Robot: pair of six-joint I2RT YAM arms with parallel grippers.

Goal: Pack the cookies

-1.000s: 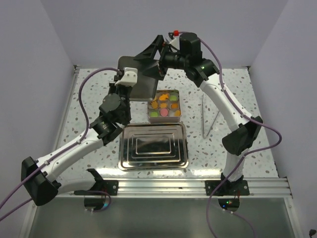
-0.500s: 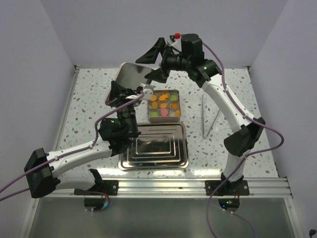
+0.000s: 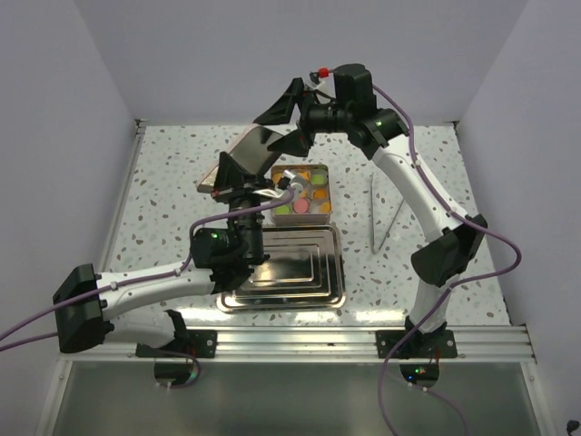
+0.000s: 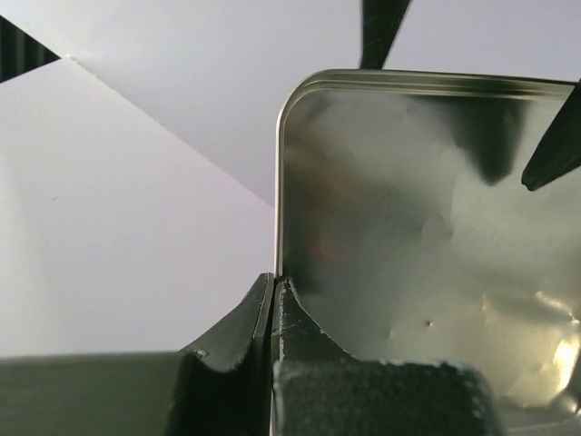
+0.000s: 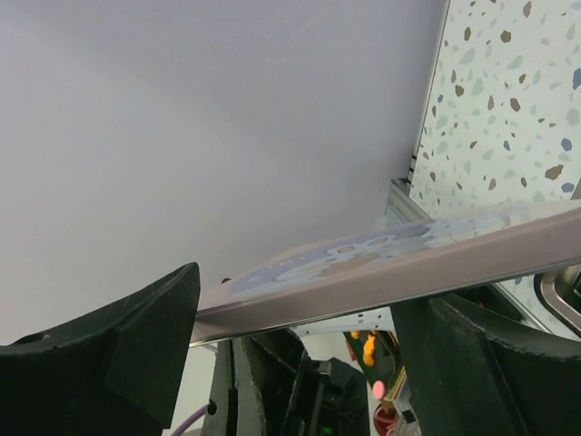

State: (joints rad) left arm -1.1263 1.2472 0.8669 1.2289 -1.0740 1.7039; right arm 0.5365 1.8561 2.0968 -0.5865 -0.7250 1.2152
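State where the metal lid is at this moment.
In the top view the lid is held tilted in the air, left of the cookie tin and behind the steel tray, its edge pinched by the left tool.

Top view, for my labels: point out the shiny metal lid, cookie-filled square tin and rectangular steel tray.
shiny metal lid point(image 3: 247, 156), top view, its tilted face.
cookie-filled square tin point(image 3: 309, 218), top view, near wall.
rectangular steel tray point(image 3: 332, 272), top view, right rim.

Small orange, green and pink cookies point(image 3: 312, 193) lie flat inside the open tin point(image 3: 325, 216).
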